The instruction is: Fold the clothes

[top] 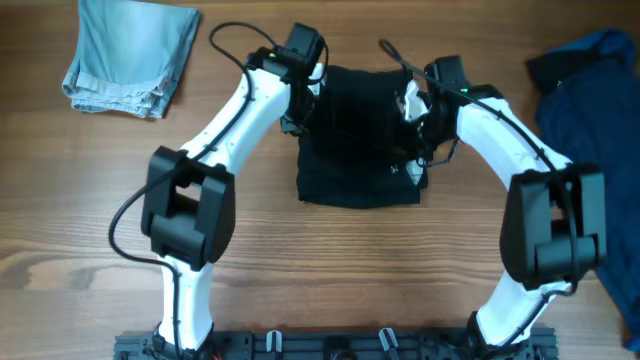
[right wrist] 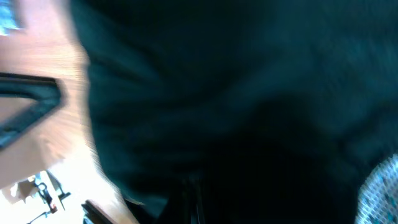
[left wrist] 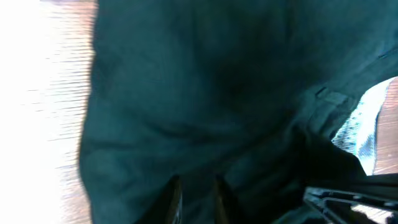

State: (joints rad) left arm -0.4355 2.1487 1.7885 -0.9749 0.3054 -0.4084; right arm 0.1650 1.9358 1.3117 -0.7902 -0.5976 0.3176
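While left gripper (left wrist: 196, 200) and right gripper (right wrist: 193, 200) are at one black garment (top: 358, 155), two blue garments (top: 132, 55) (top: 592, 95) lie aside.

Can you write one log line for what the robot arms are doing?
task: fold clothes | black garment: mid-table | left gripper, right gripper: on it | grip: unclear

**Three views, one patch of dark cloth in common**

My overhead camera looks straight down on the whole tabletop (top: 300, 260). It sits far enough back to take in the left arm (top: 235, 115), the right arm (top: 500, 125) and the black garment (top: 360, 150) between them. The left wrist camera is pressed close to that garment, looking out past the left fingers (left wrist: 171, 199) at the bottom edge, with a strip of tabletop on its left. The right wrist camera is just as near. The right fingers (right wrist: 189, 196) are barely legible in the dark, and there is wood at the left again. All three views share the garment, and both close views are blurred.
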